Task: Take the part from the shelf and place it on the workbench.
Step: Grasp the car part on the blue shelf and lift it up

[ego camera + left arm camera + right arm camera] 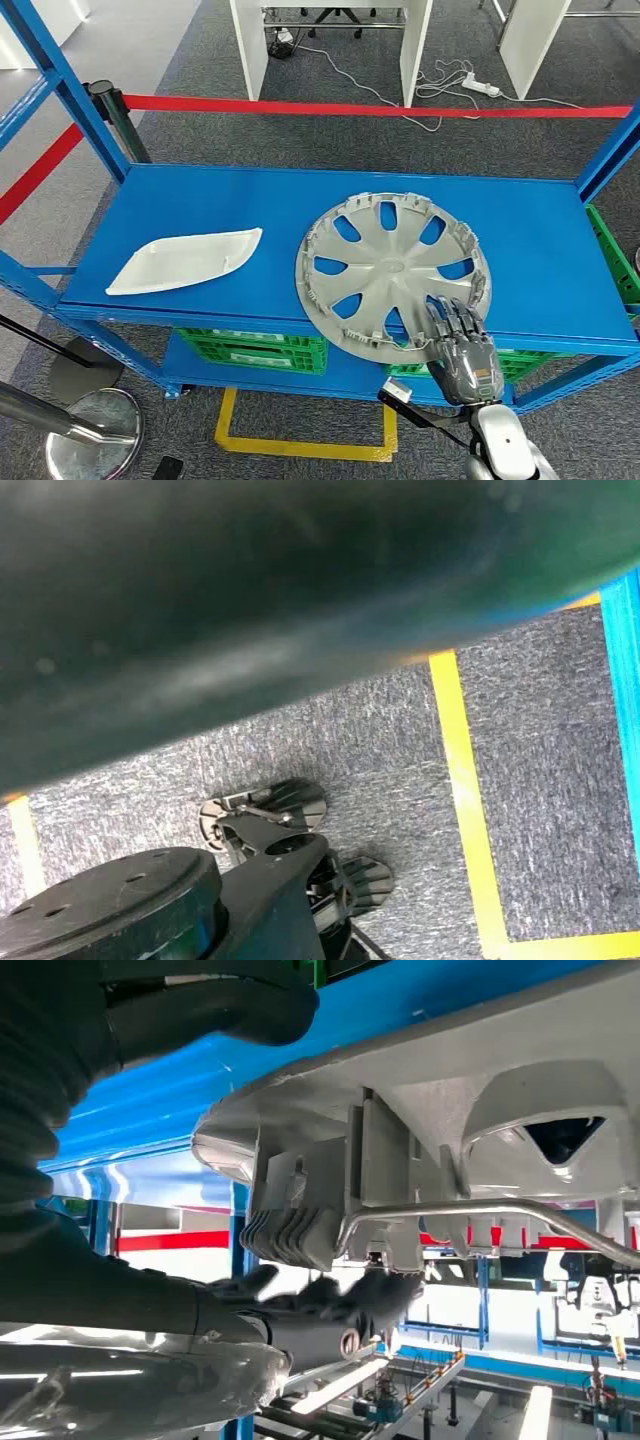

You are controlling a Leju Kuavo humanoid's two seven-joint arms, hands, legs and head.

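Observation:
A silver hubcap (392, 275) lies flat on the blue shelf (543, 250), clip side up, with its near rim jutting a little over the front edge. My right hand (460, 345) is at that near rim, and its fingers (453, 315) lie over the top. In the right wrist view the hubcap (453, 1090) rim sits between the thumb (226, 1005) and the fingers (324, 1305). A strip of blue shelf shows between thumb and rim, and the fingers look blurred near the clips. A white plastic panel (185, 260) lies at the shelf's left.
Green crates (253, 350) sit on the lower shelf level. Blue uprights (83, 110) frame the shelf at both ends. Red barrier tape (377, 108) runs behind it, and round stanchion bases (90, 430) stand at the lower left. Yellow floor tape (302, 448) marks the carpet in front.

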